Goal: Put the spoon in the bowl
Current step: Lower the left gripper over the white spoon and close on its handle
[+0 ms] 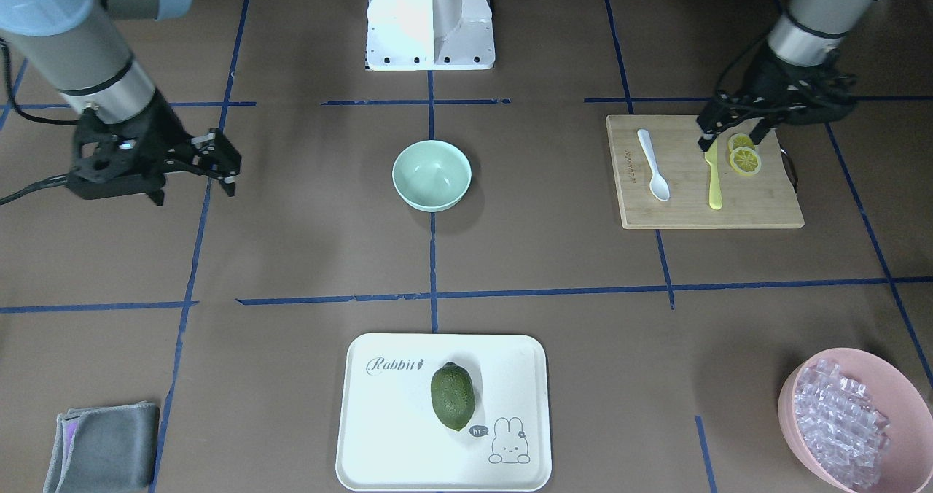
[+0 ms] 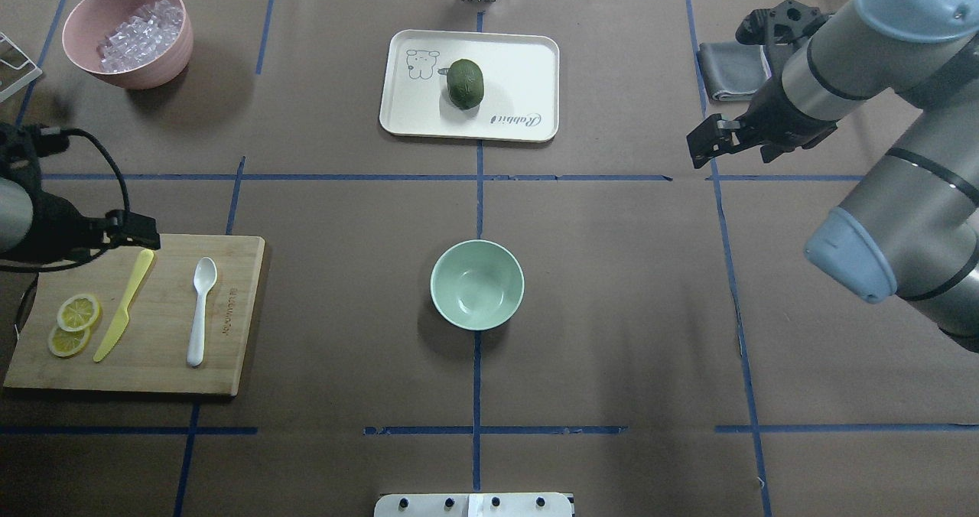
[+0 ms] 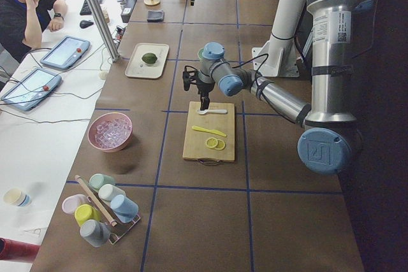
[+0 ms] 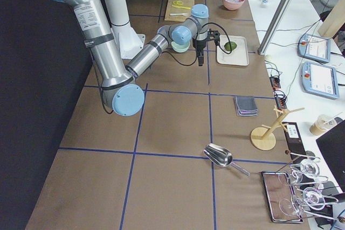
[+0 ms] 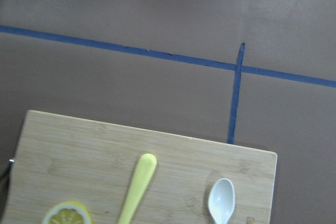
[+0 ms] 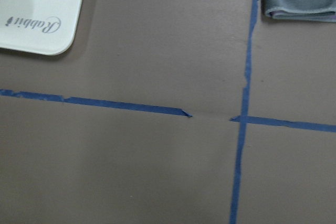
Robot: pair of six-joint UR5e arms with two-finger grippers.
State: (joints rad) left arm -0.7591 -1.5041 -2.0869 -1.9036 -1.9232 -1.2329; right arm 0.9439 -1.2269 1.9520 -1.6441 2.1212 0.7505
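The white plastic spoon (image 1: 653, 165) lies on a wooden cutting board (image 1: 765, 212), scoop toward the operators' side; it also shows in the overhead view (image 2: 200, 310) and the left wrist view (image 5: 221, 208). The pale mint-green bowl (image 1: 431, 174) stands empty at the table's middle (image 2: 477, 284). My left gripper (image 1: 732, 141) is open and empty. It hovers over the middle of the board, above the knife handle and to the side of the spoon. My right gripper (image 1: 195, 190) is open and empty, over bare table far from both.
A yellow plastic knife (image 1: 714, 179) and two lemon slices (image 1: 745, 159) lie on the board beside the spoon. A white tray (image 1: 379, 442) holds an avocado (image 1: 452, 396). A pink bowl (image 1: 896, 376) of clear pieces and a grey cloth (image 1: 102, 449) sit at the far corners.
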